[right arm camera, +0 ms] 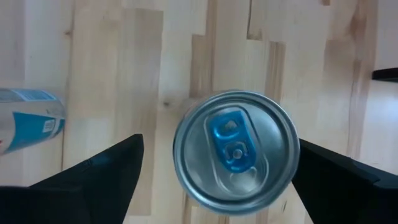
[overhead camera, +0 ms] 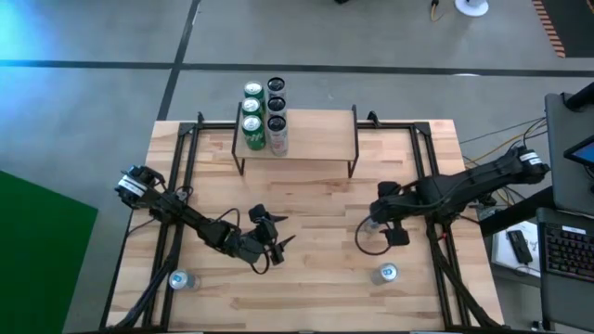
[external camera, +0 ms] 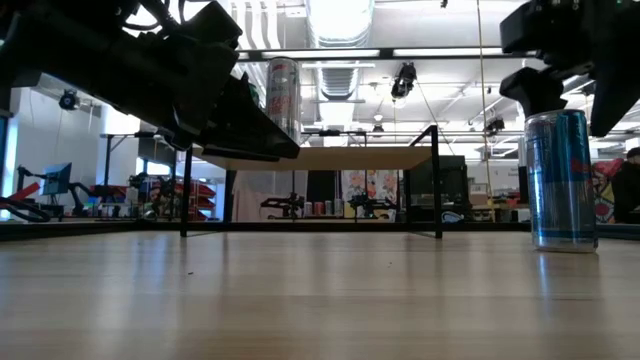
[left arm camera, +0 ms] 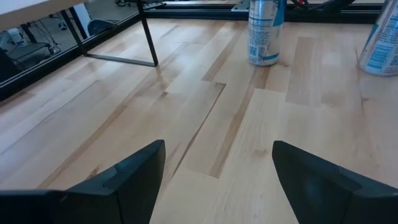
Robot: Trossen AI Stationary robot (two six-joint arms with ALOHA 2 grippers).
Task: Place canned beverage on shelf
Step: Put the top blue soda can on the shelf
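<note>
Right wrist view: open right hand straddles upright silver-blue aluminium can; centre, drop lower, then close w/o tipping.

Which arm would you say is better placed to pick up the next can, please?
The right arm: its gripper hangs directly above an upright can, jaws open on either side. The left gripper faces bare table, cans farther off.

Workshop room behind light wooden tabletop

Grey floor crossed by dark lines; green mat at one side; keyboard on side desk; ceiling ducts, strip lights, cluttered benches beyond.
</note>
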